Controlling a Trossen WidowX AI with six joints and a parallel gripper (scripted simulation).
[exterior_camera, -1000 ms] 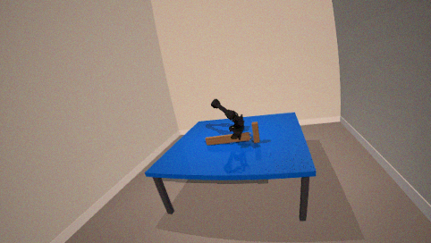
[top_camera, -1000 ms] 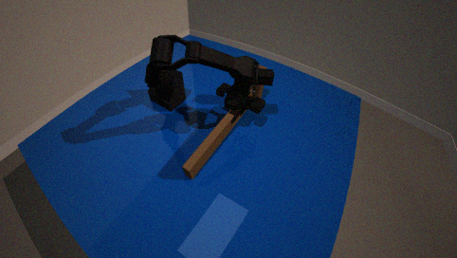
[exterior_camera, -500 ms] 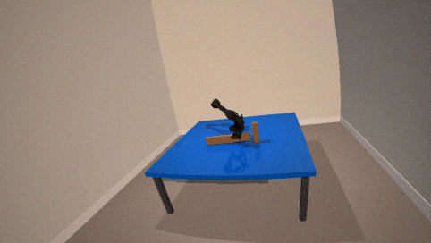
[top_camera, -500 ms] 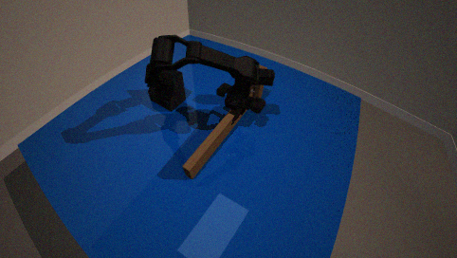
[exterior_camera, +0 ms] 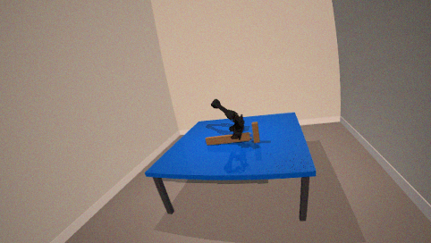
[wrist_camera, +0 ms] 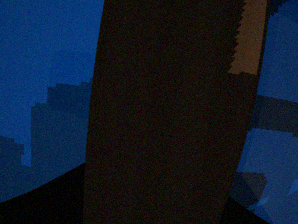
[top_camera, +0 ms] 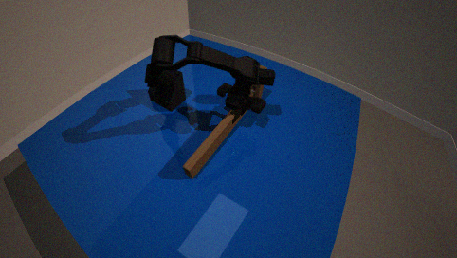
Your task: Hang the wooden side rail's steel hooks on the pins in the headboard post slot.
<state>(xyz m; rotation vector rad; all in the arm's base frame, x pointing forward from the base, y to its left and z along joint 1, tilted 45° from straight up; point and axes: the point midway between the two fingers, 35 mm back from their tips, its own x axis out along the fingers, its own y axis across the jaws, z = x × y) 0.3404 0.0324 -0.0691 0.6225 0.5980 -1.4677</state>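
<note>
The wooden side rail point(top_camera: 210, 144) point(exterior_camera: 219, 140) point(wrist_camera: 160, 110) is a long brown bar. My gripper point(top_camera: 236, 114) point(exterior_camera: 238, 136) is shut on it near its post-side end. In the exterior view the rail tilts slightly up toward the headboard post point(top_camera: 259, 89) point(exterior_camera: 256, 132), which stands upright just beyond that end. A narrow gap shows between rail and post. The far end is low over the table; I cannot tell whether it touches. The steel hooks and the slot's pins cannot be made out, so whether they meet is hidden. The rail fills the middle of the wrist view, mostly in shadow.
The blue table point(top_camera: 294, 166) point(exterior_camera: 192, 163) bears everything. The arm's base point(top_camera: 167, 90) stands to the left of the post in the top view, with the arm reaching over to the rail. Dark arm shadows and a pale bright patch point(top_camera: 214, 228) lie on the table top.
</note>
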